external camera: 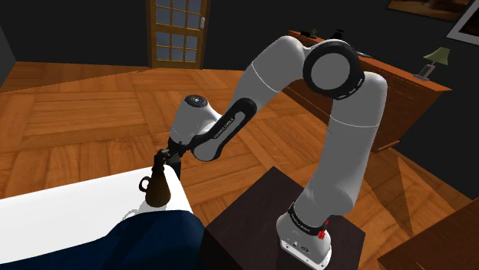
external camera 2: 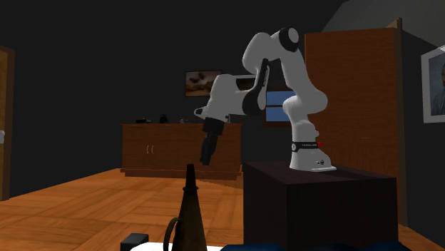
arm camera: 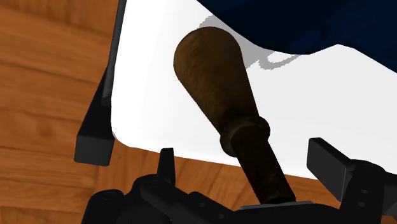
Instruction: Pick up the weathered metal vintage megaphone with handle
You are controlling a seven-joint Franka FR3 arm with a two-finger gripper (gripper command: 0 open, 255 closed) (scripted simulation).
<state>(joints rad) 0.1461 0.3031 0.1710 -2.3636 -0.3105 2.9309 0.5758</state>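
A brown, weathered megaphone (external camera: 159, 189) stands upright on a white surface (external camera: 69, 207), wide end down and narrow mouthpiece up, with a loop handle (external camera: 144, 184) on its side. My gripper (external camera: 163, 156) hangs right at its tip. In the wrist view the megaphone (arm camera: 222, 95) tapers toward the hand, and its neck passes between the two black fingers of the open gripper (arm camera: 245, 157); neither finger touches it. From the second exterior view the megaphone (external camera 2: 189, 221) rises in the foreground with the gripper (external camera 2: 207, 158) beyond its tip.
A dark blue blanket (external camera: 153, 238) lies on the white surface right beside the megaphone's base. The white surface's edge (arm camera: 121, 95) is close to the megaphone, with wood floor (external camera: 92, 115) beyond. My dark stand (external camera: 253, 222) is near, and a wooden dresser (external camera: 399, 92) stands behind.
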